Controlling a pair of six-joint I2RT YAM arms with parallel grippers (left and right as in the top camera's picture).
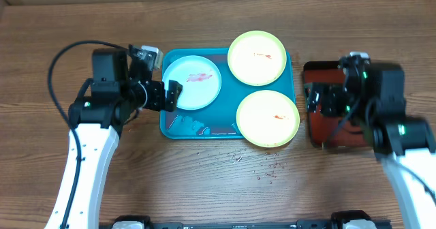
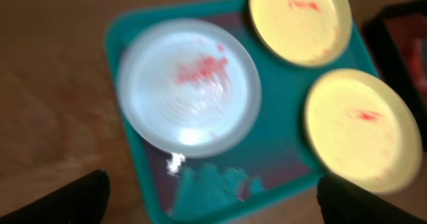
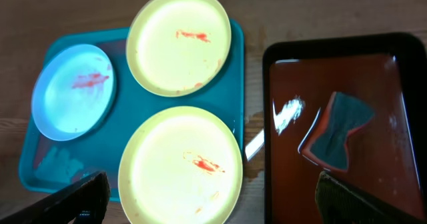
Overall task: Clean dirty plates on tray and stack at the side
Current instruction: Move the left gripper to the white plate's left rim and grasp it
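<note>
**Both claws open and empty above three smeared plates**

The left claw (image 2: 212,181) stands wide open, gripping nothing. The blue-white plate (image 2: 189,84) lies just ahead of it, toward its left finger. The right claw (image 3: 212,179) is equally wide and empty. The near yellow plate (image 3: 180,165) sits off to its left, and the far yellow plate (image 3: 179,41) lies further ahead. All three rest on the teal tray (image 1: 165,128), side by side and smear-up, so each face can probably be wiped without lifting another. Beneath the right claw's right finger, the dark red tray (image 3: 280,184) holds a grey pad (image 3: 340,127), likely the wiper, parked within that claw's reach. Red crumbs (image 1: 262,175) dot the bench (image 1: 204,195).
</note>
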